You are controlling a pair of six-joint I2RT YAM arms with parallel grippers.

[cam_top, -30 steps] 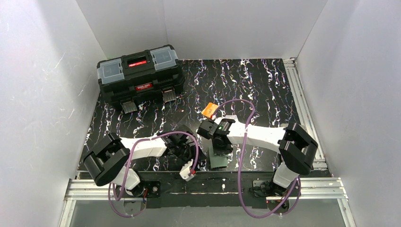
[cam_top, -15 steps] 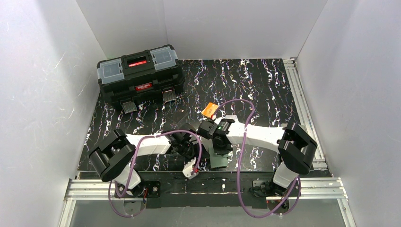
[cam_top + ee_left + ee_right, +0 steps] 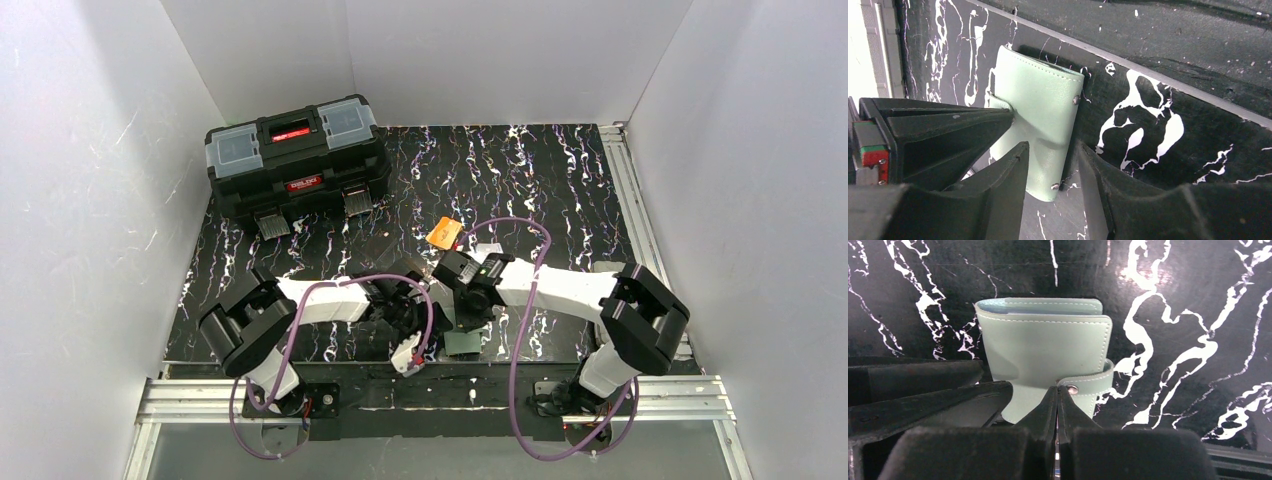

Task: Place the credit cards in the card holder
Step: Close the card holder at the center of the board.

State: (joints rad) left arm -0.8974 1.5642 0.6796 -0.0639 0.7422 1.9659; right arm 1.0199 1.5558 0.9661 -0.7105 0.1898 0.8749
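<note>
The card holder [image 3: 1043, 347], a small flat mint-green square wallet of stitched, leather-like material, lies at the near edge of the black white-veined worktop [image 3: 560, 180], about midway between left and right. It is folded shut, with its snap tab [image 3: 1091, 380] wrapped across the front, so its inside and any contents are hidden.

The left gripper [image 3: 1053, 150] reaches it from the left. Its two black fingers stand apart, and one edge of the holder lies in the gap between them. Whether either finger touches the holder cannot be told.

The right gripper [image 3: 1058, 390] comes in from the right and points down at the holder. Its fingers are pressed together, and their tips meet at the end of the snap tab, just beside the metal stud. Whether the tab is pinched between them cannot be told. In the left wrist view this gripper appears as a dark wedge touching the tab side of the holder.

Farther back, the orange credit card [image 3: 443, 234], a small flat rectangle, lies on the worktop just beyond the right arm's wrist, apart from the holder.

In the far left corner sits a big black plastic toolbox [image 3: 297, 165] with grey-lidded compartments and a red strip on top. Its lid is closed, so its contents cannot be seen.
</note>
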